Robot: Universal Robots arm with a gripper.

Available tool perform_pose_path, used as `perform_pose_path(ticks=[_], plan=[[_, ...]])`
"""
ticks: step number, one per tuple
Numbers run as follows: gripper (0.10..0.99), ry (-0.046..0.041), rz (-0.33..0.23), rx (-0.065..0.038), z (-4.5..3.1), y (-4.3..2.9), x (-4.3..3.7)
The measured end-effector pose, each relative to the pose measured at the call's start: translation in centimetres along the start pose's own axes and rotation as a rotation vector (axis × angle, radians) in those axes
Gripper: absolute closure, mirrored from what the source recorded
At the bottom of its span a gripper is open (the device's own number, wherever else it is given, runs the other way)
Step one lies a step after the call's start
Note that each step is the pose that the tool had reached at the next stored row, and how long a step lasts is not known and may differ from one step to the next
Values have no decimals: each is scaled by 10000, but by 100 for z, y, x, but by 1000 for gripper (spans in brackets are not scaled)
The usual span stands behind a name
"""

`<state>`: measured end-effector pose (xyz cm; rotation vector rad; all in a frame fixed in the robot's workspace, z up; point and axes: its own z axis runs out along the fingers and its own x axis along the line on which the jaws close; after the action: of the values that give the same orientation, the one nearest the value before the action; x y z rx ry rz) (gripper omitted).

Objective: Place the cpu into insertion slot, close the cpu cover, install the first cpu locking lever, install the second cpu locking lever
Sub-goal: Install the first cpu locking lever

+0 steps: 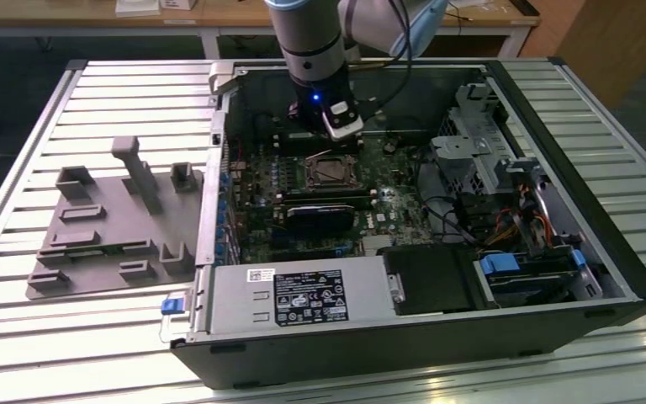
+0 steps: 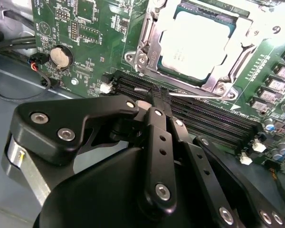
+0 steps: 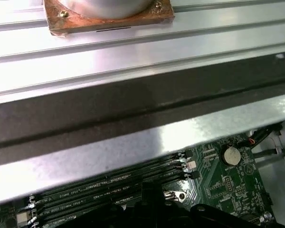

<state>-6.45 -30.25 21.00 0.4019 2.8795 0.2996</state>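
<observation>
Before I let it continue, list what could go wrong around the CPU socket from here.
1. The gripper sits low over the memory slots, beside the thin locking lever; a slip could scrape the slots or motherboard.
2. Whether that lever is hooked down cannot be told; if loose, the cpu cover over the cpu might lift.

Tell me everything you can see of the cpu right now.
The cpu is a flat square chip with a dull silver-grey metal top and a green edge along one side. It lies flat, parallel to the green circuit board, inside the cpu cover, whose frame surrounds it and seems to rest on its edges. The gripper sits beside the cover, not touching the chip.
</observation>
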Motion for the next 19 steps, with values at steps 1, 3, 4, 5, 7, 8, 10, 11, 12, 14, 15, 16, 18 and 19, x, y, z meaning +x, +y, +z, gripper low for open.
perform_pose_path(ticks=[1,3,4,5,7,8,10,11,12,14,15,16,18,19], plan=[[984,-10,43,8,2,4,2],[984,-32,131,25,6,12,7],[984,-41,173,33,8,15,9],[984,-52,215,41,9,18,11],[984,-72,301,57,13,22,16],[984,-85,350,66,14,23,18],[984,-112,462,88,18,25,23],[984,-125,521,100,19,25,25],[984,-140,579,111,21,26,27],[984,-165,685,133,24,27,33],[984,-176,731,141,26,27,35],[984,-187,778,150,28,28,38],[984,-206,857,167,33,29,41],[984,-216,897,174,35,30,42]])
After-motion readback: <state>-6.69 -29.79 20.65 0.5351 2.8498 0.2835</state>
